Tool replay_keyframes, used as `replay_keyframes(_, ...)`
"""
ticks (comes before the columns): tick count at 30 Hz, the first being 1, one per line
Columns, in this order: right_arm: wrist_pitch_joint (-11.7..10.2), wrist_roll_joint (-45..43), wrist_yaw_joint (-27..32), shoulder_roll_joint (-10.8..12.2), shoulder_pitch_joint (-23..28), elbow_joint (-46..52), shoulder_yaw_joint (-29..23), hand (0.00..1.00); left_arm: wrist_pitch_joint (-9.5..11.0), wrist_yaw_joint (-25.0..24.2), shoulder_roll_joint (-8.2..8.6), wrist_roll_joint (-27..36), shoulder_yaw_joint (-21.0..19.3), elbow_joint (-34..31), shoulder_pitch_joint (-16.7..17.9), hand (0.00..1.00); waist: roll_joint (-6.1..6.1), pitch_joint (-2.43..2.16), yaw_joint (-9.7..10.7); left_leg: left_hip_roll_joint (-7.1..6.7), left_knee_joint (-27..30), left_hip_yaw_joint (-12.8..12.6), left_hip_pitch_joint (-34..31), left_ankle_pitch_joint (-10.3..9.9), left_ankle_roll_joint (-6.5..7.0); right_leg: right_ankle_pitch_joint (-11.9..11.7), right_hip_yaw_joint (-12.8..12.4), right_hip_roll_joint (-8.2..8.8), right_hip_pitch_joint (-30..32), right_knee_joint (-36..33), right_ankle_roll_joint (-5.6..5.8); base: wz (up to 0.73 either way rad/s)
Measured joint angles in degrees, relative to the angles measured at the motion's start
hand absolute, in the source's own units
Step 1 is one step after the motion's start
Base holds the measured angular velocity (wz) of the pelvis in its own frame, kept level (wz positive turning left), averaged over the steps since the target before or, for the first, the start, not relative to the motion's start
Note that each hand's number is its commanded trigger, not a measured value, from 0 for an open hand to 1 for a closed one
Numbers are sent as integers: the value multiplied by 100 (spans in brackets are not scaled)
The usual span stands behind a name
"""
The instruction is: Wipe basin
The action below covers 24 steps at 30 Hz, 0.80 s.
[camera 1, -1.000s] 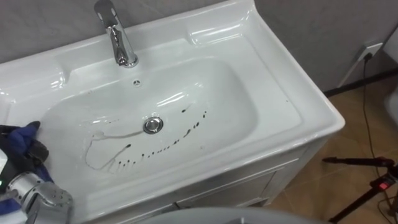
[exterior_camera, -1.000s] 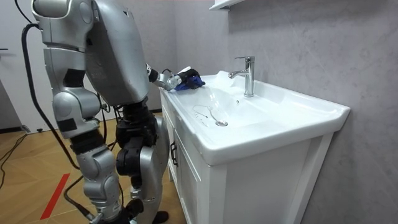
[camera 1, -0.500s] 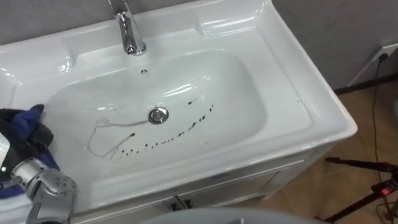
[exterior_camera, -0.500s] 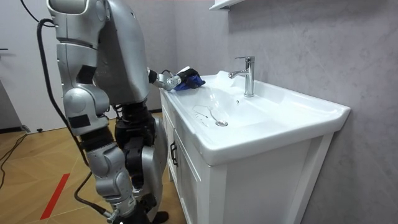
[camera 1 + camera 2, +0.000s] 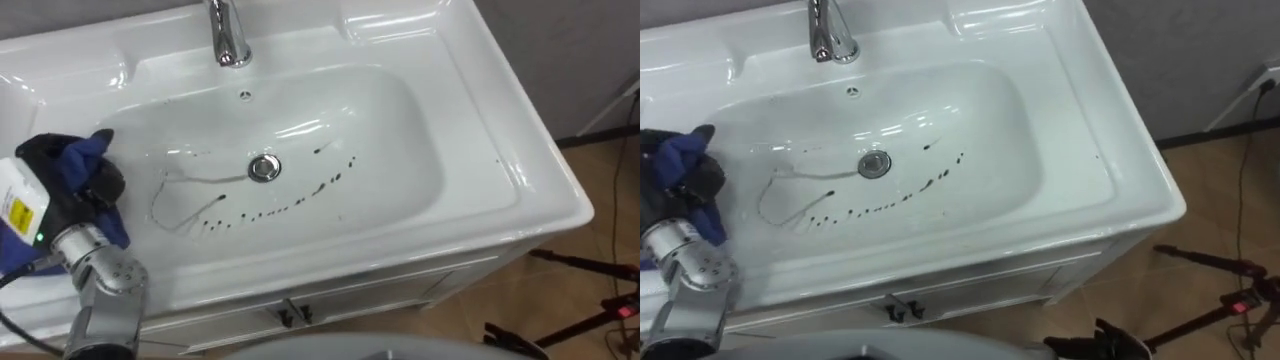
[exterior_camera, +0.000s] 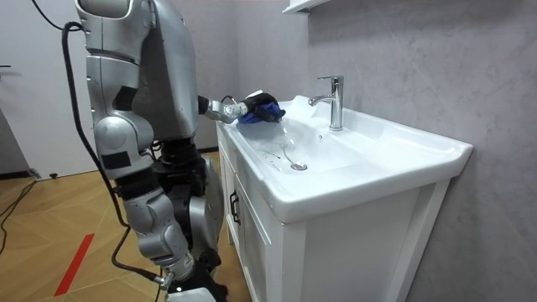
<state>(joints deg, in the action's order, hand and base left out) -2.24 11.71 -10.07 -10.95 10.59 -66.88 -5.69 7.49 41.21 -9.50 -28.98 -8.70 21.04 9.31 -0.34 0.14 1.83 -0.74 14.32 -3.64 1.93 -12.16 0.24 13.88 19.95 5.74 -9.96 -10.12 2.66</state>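
Note:
The white basin (image 5: 480, 90) has dark streaks (image 5: 270, 212) and a thin curved smear across its bowl, in front of the metal drain (image 5: 263, 167). A chrome faucet (image 5: 228, 35) stands at the back. My left hand (image 5: 97, 187) hovers over the bowl's left edge, its dark fingers curled round a blue cloth (image 5: 78, 155). In the room view the same hand (image 6: 235, 109) holds the cloth (image 6: 262, 107) just above the basin's far end. I stand at the front of the vanity, facing the basin (image 6: 377, 159).
A white cabinet (image 6: 252, 243) with dark handles carries the basin. A grey wall runs behind and to the right. On the wooden floor at my right lie dark cables and a black stand (image 5: 590, 290) with red parts.
My left hand has moved right and up with the blue cloth, from the basin's left rim toward the bowl. The head camera has shifted, and my body has moved closer to the vanity.

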Motion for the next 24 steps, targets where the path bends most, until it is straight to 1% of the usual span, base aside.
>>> replay_keyframes(2, -109, 15, -20, 28, 23, 0, 2, 0, 93, -144, 1, -44, 159, -119, -4, 100, -16, 4, 33, 11, 52, 1, -55, -1, 0, -2, -3, -6, -1, -36, -4, 2)
replay_keyframes(3, -134, 15, -21, 28, 23, -1, 2, 0, 112, -168, 1, -44, 188, -167, -4, 100, -17, 8, 49, 11, 59, 3, -74, -1, 1, -3, -2, -6, 3, -43, -5, 5)
replay_keyframes(5, -204, 14, -20, 27, 35, -2, 1, 0, 218, -204, 1, -46, 253, -285, -31, 100, -1, 12, 102, 12, 123, 3, -118, -12, 15, -8, -29, -9, 11, -49, -12, 4)
replay_keyframes(10, -207, 58, -18, 26, 61, -2, 0, 0, 369, -258, 1, -49, 339, -321, -216, 100, 20, 11, 113, 21, 140, -4, -134, -17, 24, -34, -161, -36, 66, -55, -23, -2)
replay_keyframes(13, -205, 100, -15, 26, 52, -3, -3, 0, 371, -277, 1, -49, 343, -404, -225, 100, 43, 10, 116, 43, 144, -32, -176, -20, 24, -66, -264, -68, 101, -49, -40, -6)
replay_keyframes(15, -203, 124, -13, 26, 63, -3, -3, 0, 371, -295, 2, -49, 346, -403, -224, 100, 55, 9, 121, 52, 146, -40, -177, -20, 23, -72, -270, -75, 105, -49, -47, 0)
replay_keyframes(18, -200, 130, -8, 10, 62, -4, -3, 0, 370, -319, 2, -59, 515, -396, -219, 100, 78, 9, 117, 57, 142, -53, -156, -19, 22, -75, -275, -79, 140, -49, -50, 0)
replay_keyframes(20, -190, 129, -13, -14, 82, -10, -2, 0, 356, -372, 0, -229, 646, -292, -215, 100, 99, 4, 118, 63, 126, -84, -155, -17, 20, -76, -302, -80, 167, -51, -52, -6)
replay_keyframes(21, -189, 129, -15, -16, 82, -12, -2, 0, 327, -401, 0, -295, 676, -278, -202, 100, 103, 3, 116, 65, 126, -92, -155, -17, 20, -76, -314, -81, 169, -51, -52, -8)
replay_keyframes(23, -189, 127, -46, -17, 80, -60, -4, 0, 232, -501, -1, -658, 752, -277, -137, 100, 100, 3, 121, 71, 125, -116, -153, -17, 20, -77, -362, -87, 183, -51, -53, -6)
replay_keyframes(24, -188, 135, -62, -18, 81, -68, -4, 0, 224, -536, -4, -728, 769, -277, -125, 100, 99, 3, 115, 72, 122, -124, -152, -17, 20, -77, -375, -87, 180, -51, -53, -7)
